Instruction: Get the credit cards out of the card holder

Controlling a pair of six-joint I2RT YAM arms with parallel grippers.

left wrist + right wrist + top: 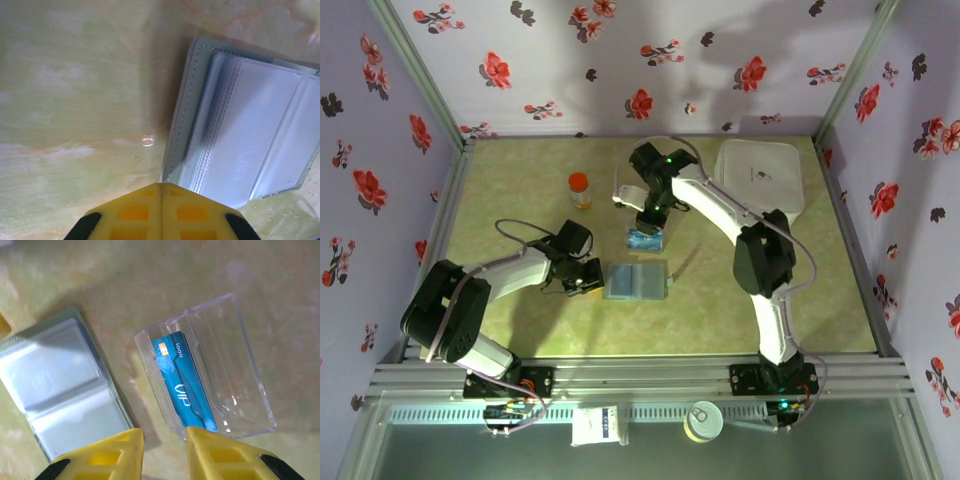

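- Left claw (161, 192), bottom centre, pressed together; open card holder (250, 135) just upper right.
- Right claw (163, 436) spread; blue credit card (184, 387) in clear box (235, 365) just above.

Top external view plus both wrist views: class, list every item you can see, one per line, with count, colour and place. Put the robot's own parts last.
card holder: one, grey-blue, lying open mid-table
credit card: one visible, blue, inside the clear case
clear case: one, transparent, just beyond the card holder
bottle: one, orange cap, far side, left of centre
white box: one, white, far right corner
table: one, pale green marbled
tin: one, pale lid, ledge below the near edge
packet: one, white, same ledge, left of the tin
left gripper: yellow fingers, shut, at the card holder's left edge
right gripper: yellow fingers, open, over the clear case
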